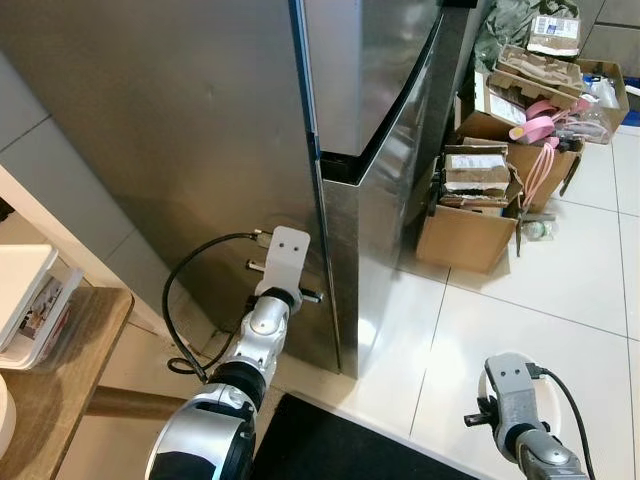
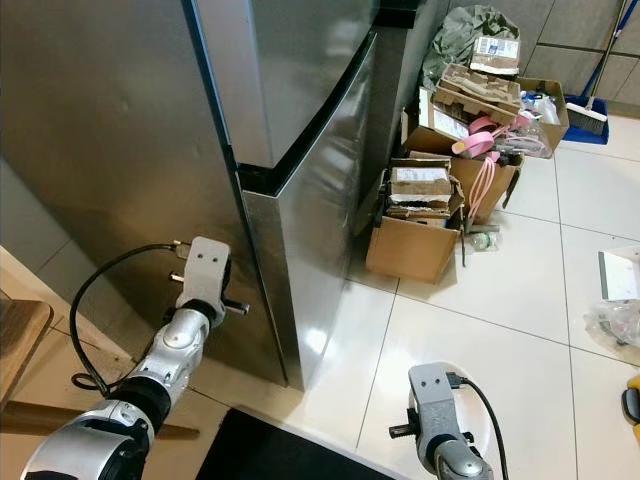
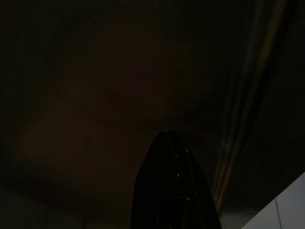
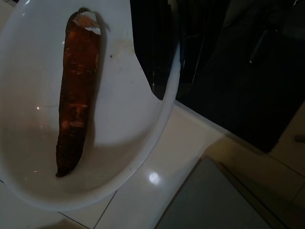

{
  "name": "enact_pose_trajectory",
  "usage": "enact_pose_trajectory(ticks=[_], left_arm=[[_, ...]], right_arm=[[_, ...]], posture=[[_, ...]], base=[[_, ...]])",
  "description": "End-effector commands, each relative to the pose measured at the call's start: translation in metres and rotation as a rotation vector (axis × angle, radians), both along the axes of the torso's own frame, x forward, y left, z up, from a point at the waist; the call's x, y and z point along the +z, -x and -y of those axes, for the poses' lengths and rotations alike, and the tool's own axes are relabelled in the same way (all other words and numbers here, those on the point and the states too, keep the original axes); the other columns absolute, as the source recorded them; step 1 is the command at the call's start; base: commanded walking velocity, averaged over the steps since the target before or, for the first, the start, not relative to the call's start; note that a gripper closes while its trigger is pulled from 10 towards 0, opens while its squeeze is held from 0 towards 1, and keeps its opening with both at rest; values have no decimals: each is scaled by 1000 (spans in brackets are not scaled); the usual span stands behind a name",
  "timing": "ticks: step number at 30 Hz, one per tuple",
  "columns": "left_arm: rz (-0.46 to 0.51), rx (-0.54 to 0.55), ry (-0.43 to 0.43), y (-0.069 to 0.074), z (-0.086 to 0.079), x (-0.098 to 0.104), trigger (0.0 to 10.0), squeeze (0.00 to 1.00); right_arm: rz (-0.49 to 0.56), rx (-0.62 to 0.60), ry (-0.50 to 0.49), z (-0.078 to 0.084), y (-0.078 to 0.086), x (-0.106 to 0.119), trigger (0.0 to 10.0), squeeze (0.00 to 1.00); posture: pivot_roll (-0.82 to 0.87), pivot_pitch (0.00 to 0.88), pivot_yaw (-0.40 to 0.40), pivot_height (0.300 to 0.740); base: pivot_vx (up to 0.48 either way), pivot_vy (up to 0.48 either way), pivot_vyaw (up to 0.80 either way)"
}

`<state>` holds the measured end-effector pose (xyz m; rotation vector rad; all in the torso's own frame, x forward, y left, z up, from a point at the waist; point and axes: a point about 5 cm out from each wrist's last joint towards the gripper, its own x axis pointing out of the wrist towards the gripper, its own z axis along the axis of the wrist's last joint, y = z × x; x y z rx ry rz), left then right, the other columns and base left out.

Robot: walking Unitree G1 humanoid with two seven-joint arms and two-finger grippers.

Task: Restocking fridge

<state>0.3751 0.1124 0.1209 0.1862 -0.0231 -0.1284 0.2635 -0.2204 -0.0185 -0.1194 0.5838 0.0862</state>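
Standing shut at the centre of it all is one stainless steel fridge [image 1: 230, 120], two doors meeting at a dark seam, its corner edge running down to the floor. The left gripper [image 1: 283, 262] is raised at the fridge's side panel near that corner; whether its fingers are apart or together, I cannot tell, and its wrist view is nearly black with one dark finger [image 3: 172, 186]. Down low, the right gripper [image 1: 510, 390] hangs over the tiles, state unreadable too. Its wrist camera picks out one carrot [image 4: 76, 90] lying in one white bowl [image 4: 143, 143]. Beyond the fridge, several cardboard boxes [image 1: 470, 225] are piled together. White tile floor [image 1: 540, 320], one black mat [image 1: 340, 445], one wooden table [image 1: 50, 370].
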Motion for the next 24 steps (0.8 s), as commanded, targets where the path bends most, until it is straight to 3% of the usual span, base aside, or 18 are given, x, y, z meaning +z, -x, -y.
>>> enact_pose_trajectory(ticks=[1, 8, 14, 20, 24], left_arm=[[-24, 5, 12, 3, 5, -7, 10000, 0], [7, -83, 51, 2, 28, 3, 10000, 0], [22, -114, 57, 2, 37, 6, 10000, 0], [17, -135, 15, -1, 36, 9, 10000, 0], [3, -95, 2, -7, 26, 15, 10000, 0]], right_arm=[[-3, -12, 1, 2, 4, -3, 10000, 0], [5, -16, 2, 4, 2, 0, 10000, 0], [8, -17, 2, 4, 2, 0, 10000, 0], [17, -15, 3, 3, 0, 1, 10000, 0], [20, -18, 5, 4, -1, 3, 10000, 0]], posture=[[18, 215, 74, 740], [16, 215, 77, 740], [14, 211, 78, 740], [12, 213, 79, 740], [8, 215, 83, 740]], base=[[0, 0, 0], [0, 0, 0], [0, 0, 0], [0, 0, 0], [0, 0, 0]])
